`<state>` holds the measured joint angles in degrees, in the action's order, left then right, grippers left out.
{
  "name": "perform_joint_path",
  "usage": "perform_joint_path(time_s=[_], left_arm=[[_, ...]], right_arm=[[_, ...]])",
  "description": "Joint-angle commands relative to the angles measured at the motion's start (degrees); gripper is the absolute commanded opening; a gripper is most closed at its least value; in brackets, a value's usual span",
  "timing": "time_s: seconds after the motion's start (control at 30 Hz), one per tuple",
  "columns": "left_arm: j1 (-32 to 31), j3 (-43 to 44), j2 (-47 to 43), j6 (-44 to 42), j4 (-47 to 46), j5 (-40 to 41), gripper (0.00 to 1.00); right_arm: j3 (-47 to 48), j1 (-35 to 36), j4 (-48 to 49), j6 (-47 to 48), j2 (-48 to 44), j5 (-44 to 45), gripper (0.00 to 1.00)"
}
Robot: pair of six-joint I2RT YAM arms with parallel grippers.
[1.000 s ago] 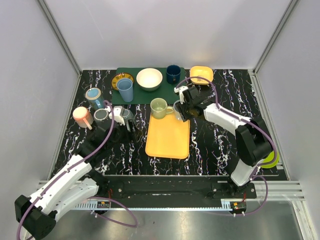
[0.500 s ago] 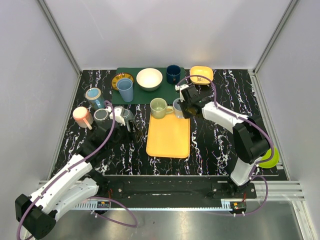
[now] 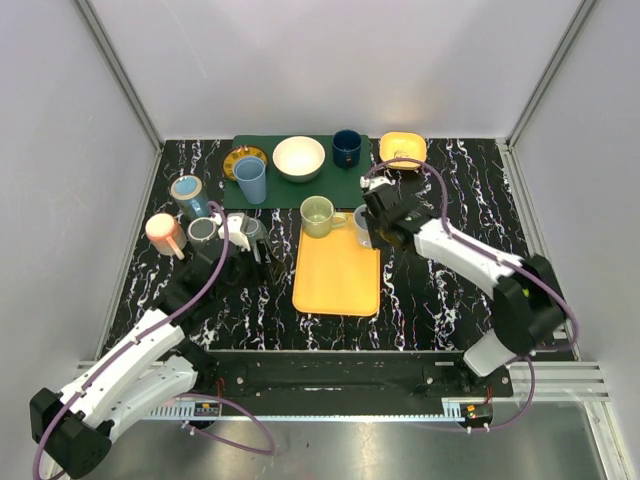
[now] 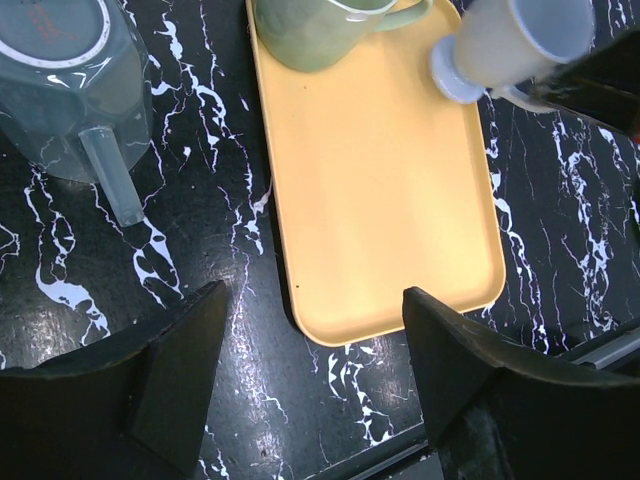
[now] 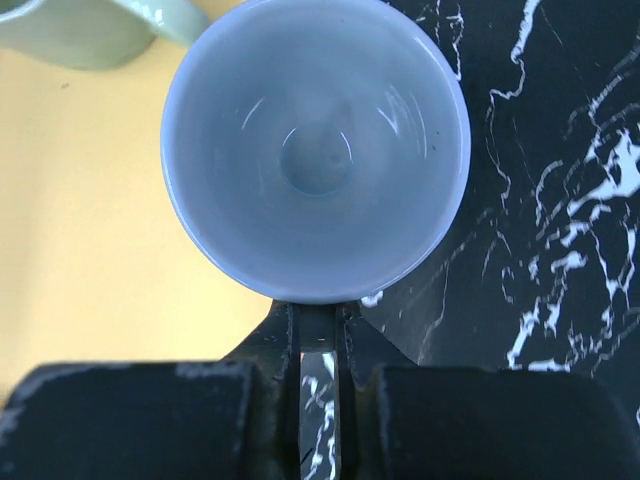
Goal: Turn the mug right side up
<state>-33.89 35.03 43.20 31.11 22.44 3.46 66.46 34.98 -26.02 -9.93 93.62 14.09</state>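
Right gripper (image 5: 318,330) has just pinched the pale mug (image 5: 315,150) by its handle — mouth already upward (only setting down remains, probably) — left gripper (image 4: 315,350) gapes empty.

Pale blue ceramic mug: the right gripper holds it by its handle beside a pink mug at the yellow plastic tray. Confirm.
No: that neighbour is a pale green mug, not pink, per the left wrist view. The right gripper holds the pale blue ceramic mug by its handle.
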Motion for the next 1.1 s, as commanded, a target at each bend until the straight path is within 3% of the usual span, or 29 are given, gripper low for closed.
perform_joint_path(time_s=[0.0,0.13,0.2,0.3,0.33,0.37,0.4,0.53,0.67,0.83,0.93,1.07], left_arm=[[-0.5,0.0,-0.7,2.3,-4.5,1.1,0.73],[-0.5,-1.2,-1.2,5.1,-8.7,-2.7,0.74],[-0.5,-3.2,-3.4,9.0,-16.2,-5.7,0.76],[-0.5,-8.8,-6.2,17.0,-31.3,-11.5,0.86],[-0.6,-12.2,-6.7,19.3,-35.9,-14.2,0.91],[-0.6,-13.8,-7.1,21.5,-45.0,-15.2,0.99],[-0.7,-14.8,-6.7,24.8,-48.2,-15.9,0.99],[-1.2,-14.7,-1.9,28.8,-58.3,-21.5,0.99],[-4.1,-15.2,4.4,32.6,-77.9,-24.2,0.99],[-7.2,-12.2,11.9,34.4,-84.2,-24.5,0.99],[-7.9,-10.6,14.8,35.7,-88.7,-24.7,0.97],[-8.1,-9.2,15.9,35.6,-90.0,-22.7,0.93]], right_arm=[[-2.2,1.0,-0.7,-6.0,-15.7,1.0,0.00],[-4.9,1.1,0.1,-9.7,-24.8,-4.9,0.00],[-8.4,1.1,3.1,-13.1,-30.9,-11.0,0.00],[-15.4,1.0,14.5,-19.3,-39.2,-20.5,0.00],[-17.3,0.9,22.3,-21.2,-41.0,-22.9,0.00],[-19.0,1.0,25.5,-23.1,-42.4,-25.1,0.00],[-21.2,1.0,29.8,-26.6,-44.0,-28.6,0.00],[-25.0,1.0,46.4,-35.4,-45.4,-35.2,0.00],[-29.5,0.8,62.3,-45.1,-44.1,-38.8,0.00],[-32.3,0.1,79.2,-55.0,-39.7,-41.9,0.00],[-32.7,-0.4,84.4,-58.7,-37.3,-43.3,0.00],[-32.1,-0.3,84.6,-58.6,-36.8,-44.3,0.00]])
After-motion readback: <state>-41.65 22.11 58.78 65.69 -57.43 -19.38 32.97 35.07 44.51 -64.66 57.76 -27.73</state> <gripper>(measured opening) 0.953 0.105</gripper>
